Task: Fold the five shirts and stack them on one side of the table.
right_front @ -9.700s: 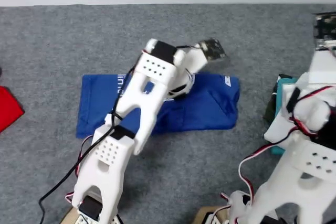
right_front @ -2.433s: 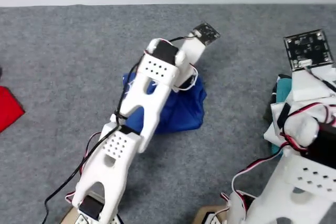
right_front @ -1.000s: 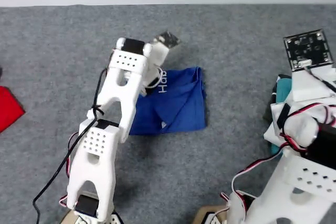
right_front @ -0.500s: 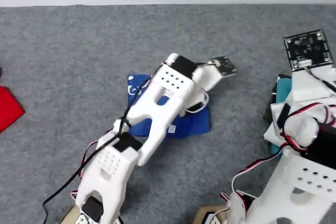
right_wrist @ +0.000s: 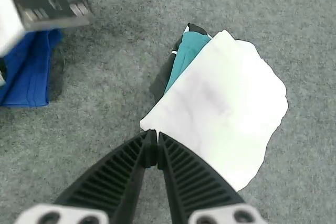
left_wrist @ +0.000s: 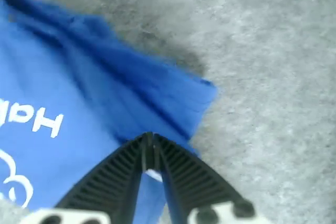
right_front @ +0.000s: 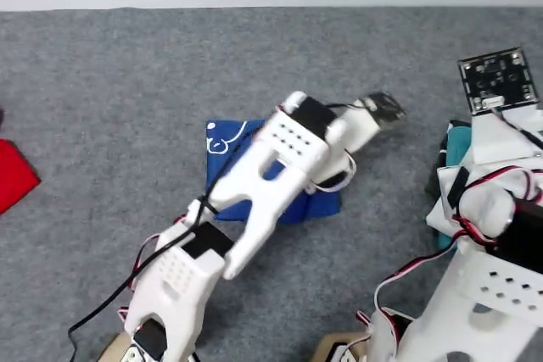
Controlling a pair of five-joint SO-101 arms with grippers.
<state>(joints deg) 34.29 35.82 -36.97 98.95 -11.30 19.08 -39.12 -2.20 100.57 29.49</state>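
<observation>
Underneath, grey felt table cover [right_front: 102, 65]: it spread beneath the left claw [left_wrist: 148, 142] and the right claw [right_wrist: 153, 137]. Its nap could have caught and rucked any shirt dragged across it.
White left arm [right_front: 280, 158]: it stretched low behind the left claw, so a careless sweep risked smearing finished folds apart.
Folded blue cotton shirt [right_front: 225, 154]: it lay directly below the left claw and well apart from the right claw. One corner looked loose and could have flopped open if tugged.
Folded white shirt [right_wrist: 226, 103]: it sat just under the right claw, atop a teal shirt [right_wrist: 184, 59]. A clumsy set-down could have skewed this stack.
Red cloth [right_front: 13, 175]: it lay far from both claws and was probably a shirt awaiting folding.
Left claw: its jaws were pressed together, tips over the blue shirt's edge. Whether they pinched cloth, I could not tell.
Right claw: its jaws were closed and held nothing.
</observation>
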